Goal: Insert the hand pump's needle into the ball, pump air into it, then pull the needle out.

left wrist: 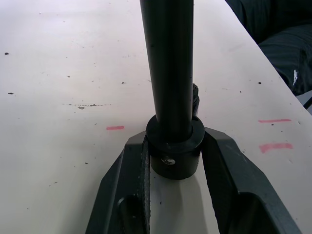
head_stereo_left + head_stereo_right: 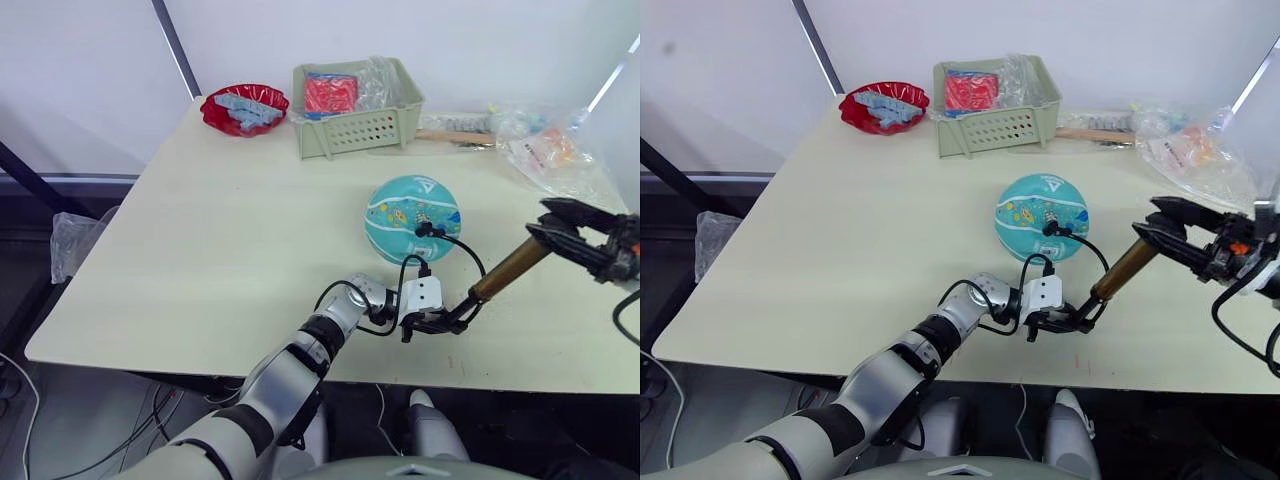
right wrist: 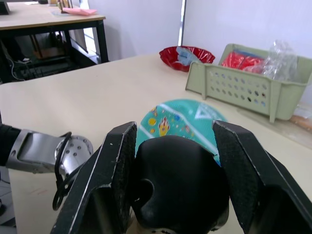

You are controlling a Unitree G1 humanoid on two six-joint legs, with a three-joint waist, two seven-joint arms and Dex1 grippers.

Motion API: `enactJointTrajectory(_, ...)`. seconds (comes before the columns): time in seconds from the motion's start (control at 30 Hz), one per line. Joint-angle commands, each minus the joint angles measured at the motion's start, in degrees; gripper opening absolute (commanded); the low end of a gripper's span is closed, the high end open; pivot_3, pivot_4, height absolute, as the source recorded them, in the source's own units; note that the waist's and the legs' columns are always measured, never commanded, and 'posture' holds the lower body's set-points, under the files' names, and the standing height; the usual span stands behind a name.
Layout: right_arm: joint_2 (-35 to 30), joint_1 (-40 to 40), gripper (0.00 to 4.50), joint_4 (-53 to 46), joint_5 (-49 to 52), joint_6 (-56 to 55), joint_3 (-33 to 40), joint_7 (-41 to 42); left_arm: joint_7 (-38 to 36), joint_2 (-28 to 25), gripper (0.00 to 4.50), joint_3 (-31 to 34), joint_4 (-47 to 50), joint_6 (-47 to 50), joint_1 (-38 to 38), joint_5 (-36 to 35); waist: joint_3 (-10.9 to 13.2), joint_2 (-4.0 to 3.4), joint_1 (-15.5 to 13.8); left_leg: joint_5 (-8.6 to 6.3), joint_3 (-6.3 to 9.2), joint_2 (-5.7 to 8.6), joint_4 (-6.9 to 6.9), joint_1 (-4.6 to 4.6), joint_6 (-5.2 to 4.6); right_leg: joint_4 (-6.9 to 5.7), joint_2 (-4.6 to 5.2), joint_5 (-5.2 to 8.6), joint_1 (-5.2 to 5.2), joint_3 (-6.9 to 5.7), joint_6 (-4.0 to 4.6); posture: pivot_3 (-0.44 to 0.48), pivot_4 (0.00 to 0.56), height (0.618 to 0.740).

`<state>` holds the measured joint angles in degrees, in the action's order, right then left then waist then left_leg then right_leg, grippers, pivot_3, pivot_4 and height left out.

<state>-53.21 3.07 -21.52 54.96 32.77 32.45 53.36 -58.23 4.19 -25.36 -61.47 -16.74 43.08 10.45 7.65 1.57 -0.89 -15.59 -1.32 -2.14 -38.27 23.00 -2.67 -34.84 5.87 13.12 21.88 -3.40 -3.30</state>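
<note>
We see the hand pump [image 2: 508,266] held between both grippers above the near right part of the table [image 2: 230,240], its bronze barrel slanting from the left gripper [image 2: 436,322] up to the right gripper [image 2: 560,226].

Left gripper: clamped on the pump's lower black end cap. In the left wrist view its two fingers [image 1: 127,180] press either side of the black collar, with the black shaft running straight away from them. The table surface lies just beneath this gripper, speckled and carrying a few short red marks [image 1: 115,127].

Right gripper: closed around the pump's black handle [image 3: 178,183]; in the right wrist view the handle sits snug between both fingers.

The ball [image 2: 413,218] rests on the table just beyond the left gripper and to the left of the right gripper, barcode label facing the pump. A thin black hose [image 2: 462,247] loops from the pump's lower end up to the ball, where its black fitting [image 2: 424,229] sits against the ball's surface beside the label. We cannot make out the needle itself.

Well beyond both grippers, at the far edge: a pale green basket [image 2: 355,126] holding a red packet, a red bowl [image 2: 243,108] to its left, and clear plastic bags [image 2: 550,147] at the far right.
</note>
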Motion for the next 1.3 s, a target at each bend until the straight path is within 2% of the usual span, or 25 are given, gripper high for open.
enactJointTrajectory(0.03,-2.72,3.91,1.99,-0.5,4.11,1.25,6.62,-1.58,1.95,-4.24,1.03,-3.2,-6.77,4.05,-3.51,5.77,0.06,0.08,-0.01,0.0,0.0,0.0,0.0,0.0,0.0,0.0,0.0,0.0,0.0,0.0,0.0,0.0,0.15,0.738)
enactJointTrajectory(0.2,-1.85,1.52,1.99,-1.88,2.52,2.73,3.58,-0.62,1.99,-4.24,1.03,-3.26,-6.82,4.0,-3.53,5.84,0.15,0.27,-0.05,0.0,0.05,-0.01,-0.01,0.01,0.0,0.0,-0.03,0.0,-0.02,-0.03,0.0,0.0,0.15,0.738)
enactJointTrajectory(0.37,0.46,-3.05,1.97,-2.12,-4.75,-0.29,-4.27,0.83,1.99,-4.26,1.03,-3.32,-6.78,4.02,-3.43,5.86,-0.07,0.66,0.04,0.0,0.1,-0.06,-0.01,-0.12,0.0,0.0,-0.07,0.01,-0.15,-0.05,0.0,0.0,0.15,0.738)
enactJointTrajectory(0.47,3.26,-4.69,1.96,-1.68,-8.18,-2.71,-9.37,0.98,2.06,-4.23,1.03,-3.3,-6.79,4.08,-3.36,5.82,-0.32,1.02,0.08,0.0,0.12,-0.1,-0.01,-0.17,0.01,0.0,-0.07,0.01,-0.18,-0.05,-0.01,0.0,0.15,0.738)
enactJointTrajectory(0.7,9.85,-8.09,1.96,2.96,-19.55,-10.95,-20.55,0.71,2.05,-4.29,1.03,-3.34,-6.74,4.17,-3.47,5.81,-0.6,1.28,0.06,-0.01,0.16,-0.12,0.0,-0.19,0.01,0.01,-0.08,0.01,-0.21,-0.08,0.01,0.0,0.15,0.738)
enactJointTrajectory(0.8,12.58,-9.56,1.96,5.74,-23.1,-14.85,-23.18,1.07,2.21,-4.26,1.03,-3.31,-6.78,4.22,-3.42,5.81,-0.68,1.26,0.08,-0.01,0.17,-0.13,0.0,-0.2,0.01,0.0,-0.08,0.01,-0.21,-0.09,0.01,0.0,0.15,0.738)
enactJointTrajectory(1.03,13.81,-9.78,1.96,6.12,-23.82,-17.38,-22.72,1.34,2.32,-4.13,1.03,-3.32,-6.79,4.28,-3.42,5.74,-0.71,1.19,0.07,-0.01,0.18,-0.15,0.0,-0.21,0.02,0.0,-0.07,0.01,-0.21,-0.1,0.03,0.0,0.15,0.738)
enactJointTrajectory(1.17,12.66,-8.36,1.96,4.22,-20.42,-16.36,-18.84,1.34,2.28,-4.08,1.03,-3.39,-6.85,4.26,-3.46,5.79,-0.67,1.14,0.06,-0.01,0.18,-0.15,0.0,-0.21,0.02,0.0,-0.05,0.0,-0.21,-0.1,0.03,0.0,0.15,0.738)
enactJointTrajectory(1.3,10.33,-6.96,1.96,2.01,-15.26,-13.69,-13.11,1.52,2.33,-3.96,1.03,-3.34,-6.95,4.26,-3.39,5.79,-0.37,0.68,-0.01,-0.01,0.16,-0.1,-0.01,-0.17,0.02,0.01,0.0,0.0,-0.21,-0.1,0.02,0.0,0.15,0.738)
